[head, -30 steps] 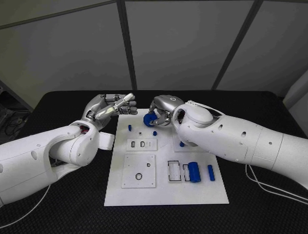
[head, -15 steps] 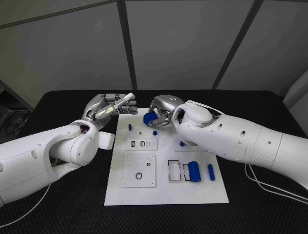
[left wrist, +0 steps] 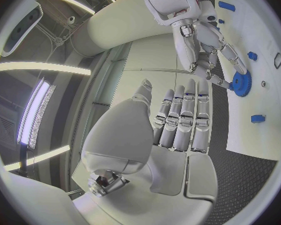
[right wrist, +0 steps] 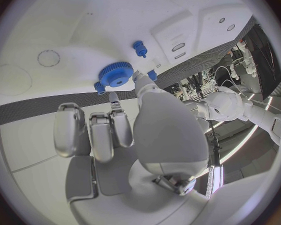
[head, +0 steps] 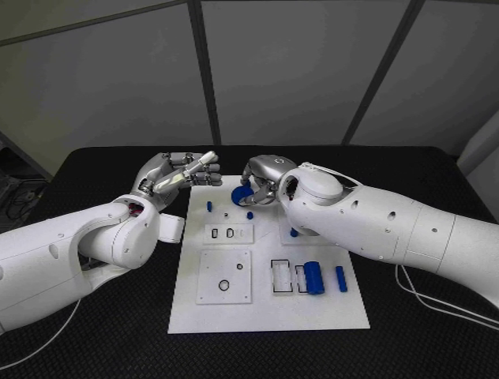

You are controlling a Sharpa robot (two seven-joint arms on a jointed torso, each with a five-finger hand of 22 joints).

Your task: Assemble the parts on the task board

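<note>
The white task board (head: 270, 312) lies in the middle of the black table. At its far edge my right hand (head: 264, 178) pinches a blue gear (head: 241, 194) between thumb and a finger. In the right wrist view the gear (right wrist: 117, 74) lies low over the board (right wrist: 65, 25) at my fingertips (right wrist: 113, 98). My left hand (head: 181, 174) is raised beside the board's far left corner, fingers straight and side by side, holding nothing. From the left wrist I see my own left hand's fingers (left wrist: 184, 120) and the right hand's fingers on the gear (left wrist: 241, 84).
Small blue pegs (head: 210, 207) (head: 251, 214) stand near the board's far end. A blue cylinder (head: 314, 278) and a thin blue bar (head: 342, 278) lie at its right side. A white square insert (head: 226, 276) carries a small ring. Black table surrounds the board.
</note>
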